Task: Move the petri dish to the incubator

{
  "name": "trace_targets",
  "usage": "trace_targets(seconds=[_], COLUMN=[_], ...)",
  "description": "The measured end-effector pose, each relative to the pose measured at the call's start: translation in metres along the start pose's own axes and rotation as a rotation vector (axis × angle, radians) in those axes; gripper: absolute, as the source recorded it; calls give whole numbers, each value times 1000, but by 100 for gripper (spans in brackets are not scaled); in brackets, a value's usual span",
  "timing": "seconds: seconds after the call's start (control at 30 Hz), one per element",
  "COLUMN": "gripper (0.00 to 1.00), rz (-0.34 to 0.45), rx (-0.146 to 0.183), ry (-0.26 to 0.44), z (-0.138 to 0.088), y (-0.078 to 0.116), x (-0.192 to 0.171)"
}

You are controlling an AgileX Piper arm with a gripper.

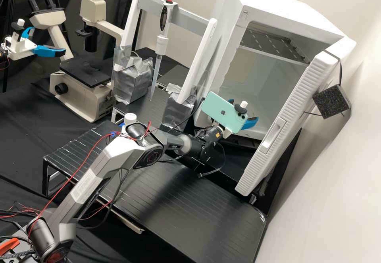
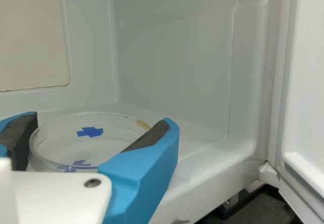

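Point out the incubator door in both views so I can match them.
High view: the incubator door stands open right of centre, with the small black box beside it.
Wrist view: it is the white panel past the chamber wall's edge, across that wall from the petri dish.
Shared landmark: the incubator's pale chamber.

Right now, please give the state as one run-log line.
Gripper: jaws shut on petri dish | Dish: inside incubator | Door: open | Dish resting on incubator floor: cannot tell
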Motion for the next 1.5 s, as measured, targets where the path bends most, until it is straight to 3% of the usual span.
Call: trace_targets(seconds=[0.07,0.1,0.3,0.77,0.93,1.27,1.5], gripper=[0,100,100,100,100,100,100], rz=[0,1,-1,-13,-26,-2,46], rx=[-12,-18,-54,-40,-61,-41,-15], ry=[2,4,3,-3,22,21,74], z=[0,0,2,7,7,18,20], y=[0,0,-2,-9,0,22,33], x=[0,0,-2,-14,-30,-78,-115])
